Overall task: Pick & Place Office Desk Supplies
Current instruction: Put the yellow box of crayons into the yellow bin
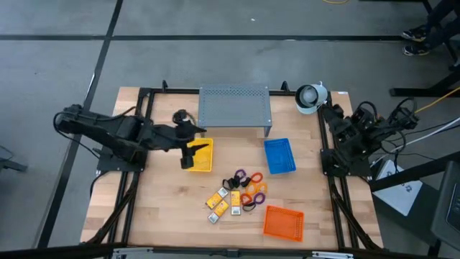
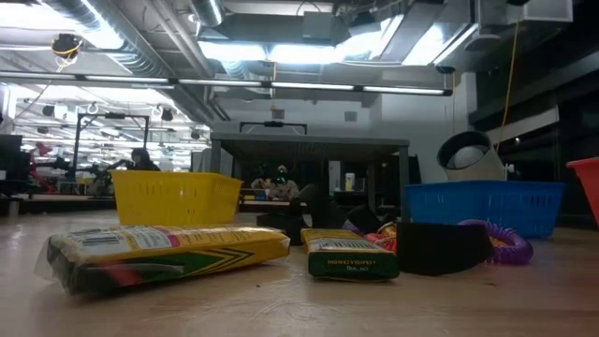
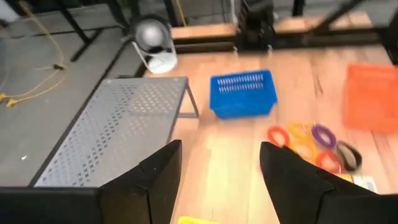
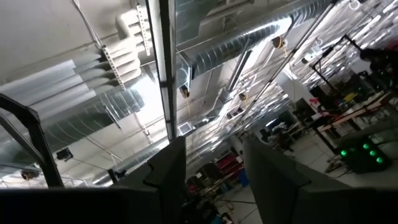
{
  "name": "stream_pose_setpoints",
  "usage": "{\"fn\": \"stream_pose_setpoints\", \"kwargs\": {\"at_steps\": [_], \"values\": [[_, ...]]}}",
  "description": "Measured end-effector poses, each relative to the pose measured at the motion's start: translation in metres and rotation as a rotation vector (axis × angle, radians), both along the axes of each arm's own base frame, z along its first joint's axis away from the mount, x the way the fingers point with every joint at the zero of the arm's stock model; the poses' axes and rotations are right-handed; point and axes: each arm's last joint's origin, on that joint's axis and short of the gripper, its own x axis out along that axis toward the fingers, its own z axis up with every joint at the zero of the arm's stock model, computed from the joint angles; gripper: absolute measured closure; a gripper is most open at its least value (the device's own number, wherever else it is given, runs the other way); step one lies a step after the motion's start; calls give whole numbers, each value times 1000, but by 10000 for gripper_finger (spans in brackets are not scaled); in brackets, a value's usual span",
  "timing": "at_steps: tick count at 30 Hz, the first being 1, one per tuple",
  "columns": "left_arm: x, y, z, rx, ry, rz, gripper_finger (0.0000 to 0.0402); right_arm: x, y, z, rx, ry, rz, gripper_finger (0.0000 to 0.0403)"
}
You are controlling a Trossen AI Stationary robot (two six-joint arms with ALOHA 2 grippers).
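The office supplies lie in a cluster on the wood table: yellow-and-white packets (image 1: 219, 201) (image 2: 168, 253), purple, orange and yellow loops (image 1: 251, 184) (image 3: 308, 140), and small black clips (image 2: 438, 248). My left gripper (image 1: 189, 152) (image 3: 221, 186) hangs open and empty over the yellow tray (image 1: 201, 155), left of the cluster. My right arm (image 1: 352, 137) is folded at the table's right edge. Its gripper (image 4: 214, 180) is open, empty, and points up at the ceiling.
A grey perforated metal stand (image 1: 235, 106) stands at the far middle. A blue tray (image 1: 279, 155) sits right of centre and an orange tray (image 1: 283, 221) near the front right. A white round device (image 1: 310, 97) stands at the far right corner.
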Motion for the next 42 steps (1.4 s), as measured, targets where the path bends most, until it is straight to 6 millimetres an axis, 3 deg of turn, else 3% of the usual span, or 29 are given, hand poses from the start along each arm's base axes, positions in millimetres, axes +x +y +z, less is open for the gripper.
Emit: {"fn": "stream_pose_setpoints", "kwargs": {"at_steps": [4, 8, 14, 20, 33, 42], "values": [[21, -3, 0, 30, 113, -79, 187, 0, 0, 15, -15, 20, -3, 243], [43, -7, -15, 81, 260, -85, 186, 2, 0, 25, -18, 60, -15, 243], [71, -9, -41, -23, 312, 26, 180, 10, 3, 24, 64, 189, -95, 243], [92, -30, -72, -108, 354, 123, 180, 20, 9, 20, 95, 205, -77, 243], [103, -77, -108, -354, 242, 421, 180, 20, 12, 58, -68, 151, -41, 243], [111, -91, -119, -523, 181, 494, 180, 27, 20, 51, -173, 196, 96, 243]]}}
